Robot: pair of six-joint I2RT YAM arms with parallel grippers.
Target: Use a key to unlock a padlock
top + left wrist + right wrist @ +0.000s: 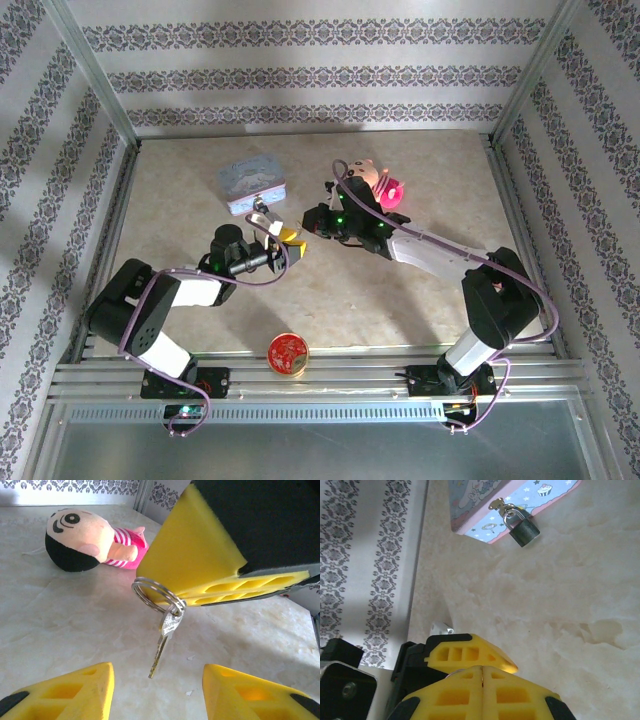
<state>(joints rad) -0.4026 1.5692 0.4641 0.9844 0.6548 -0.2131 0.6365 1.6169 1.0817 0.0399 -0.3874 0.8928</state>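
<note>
We see the right gripper (pixel 482 674) pressed fully closed, its yellow foam fingers pinching a steel key ring (pixel 159 595) from which the small greyish metal key (pixel 166 630) hangs blade-down above the pale marbled bench (pixel 60 630). Just below it, the left gripper (pixel 159 680) stands open, one yellow finger to either side of the key's tip, touching neither the key nor the ring.

From above, the left arm (pixel 150 300) bends out from its base at the near left and reaches in toward mid-bench. The right arm (pixel 450 262) stretches from the near right across to meet it, so the two grippers sit tip to tip near the centre.

The tiny dark padlock (pixel 523 528) with its silvery shackle hangs closed on the hasp of the pale blue, picture-printed rectangular tin (pixel 485 510), its body against the tin's pink lower edge. The tin rests just beyond the left gripper.

A plush doll with black hair and a pink striped top (pixel 85 537) lies on its side farther back. A round red tin (pixel 288 353) sits at the bench's near edge, between the two arm bases.
</note>
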